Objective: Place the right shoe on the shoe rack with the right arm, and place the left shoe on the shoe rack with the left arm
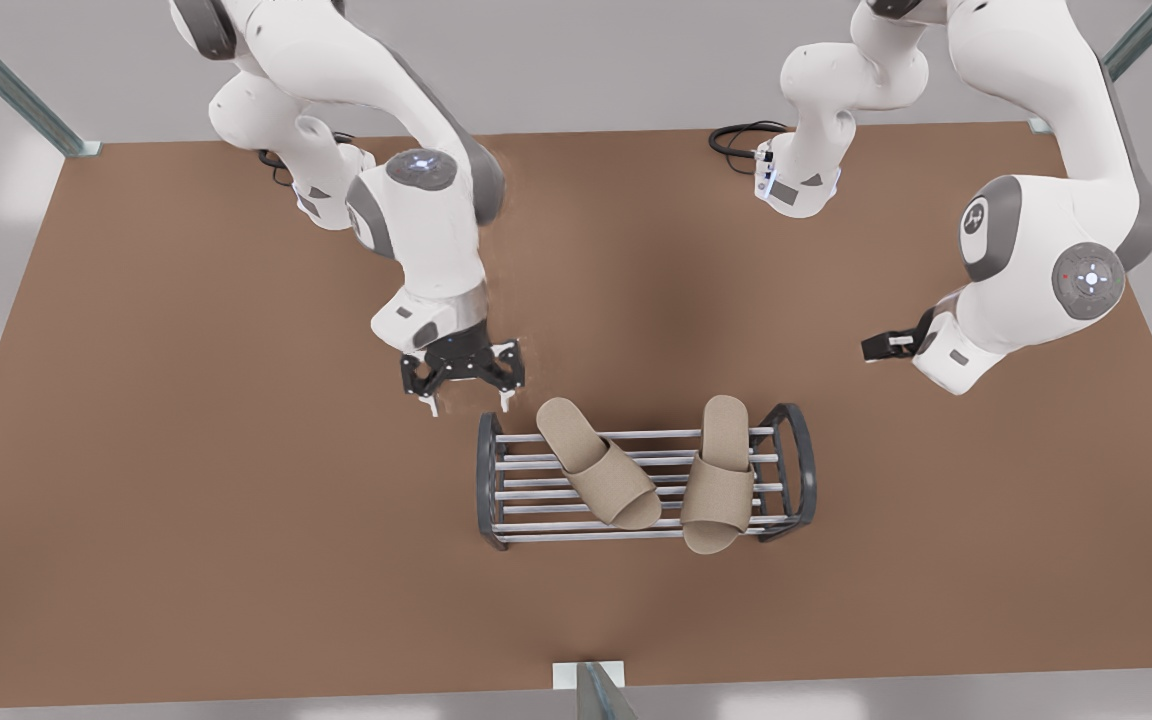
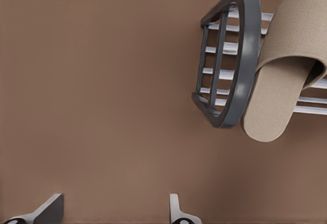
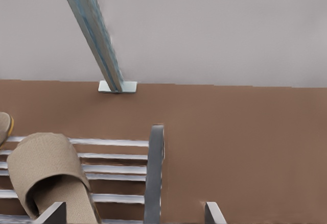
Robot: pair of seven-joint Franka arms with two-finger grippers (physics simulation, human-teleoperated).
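Observation:
The shoe rack (image 1: 496, 480) stands near the table's front, a dark-grey frame with silver bars. Two beige slippers lie on its bars. One slipper (image 1: 601, 465) is skewed, toward the front view's left. The other slipper (image 1: 721, 475) lies nearly straight, its toe past the front bar. My left gripper (image 1: 461, 385) hangs open and holds nothing, just behind the rack's end hoop (image 2: 240, 60), beside the skewed slipper (image 2: 286, 81). My right gripper (image 1: 886, 345) is open, off the rack's other end (image 3: 155, 173), holding nothing; the straight slipper (image 3: 46, 173) shows past that hoop.
Brown table (image 1: 186, 450) with wide bare areas on both sides of the rack. A metal post (image 1: 591, 690) stands at the front edge, seen also as the post (image 3: 94, 35) in the right wrist view. Black cables (image 1: 736, 135) lie at the back.

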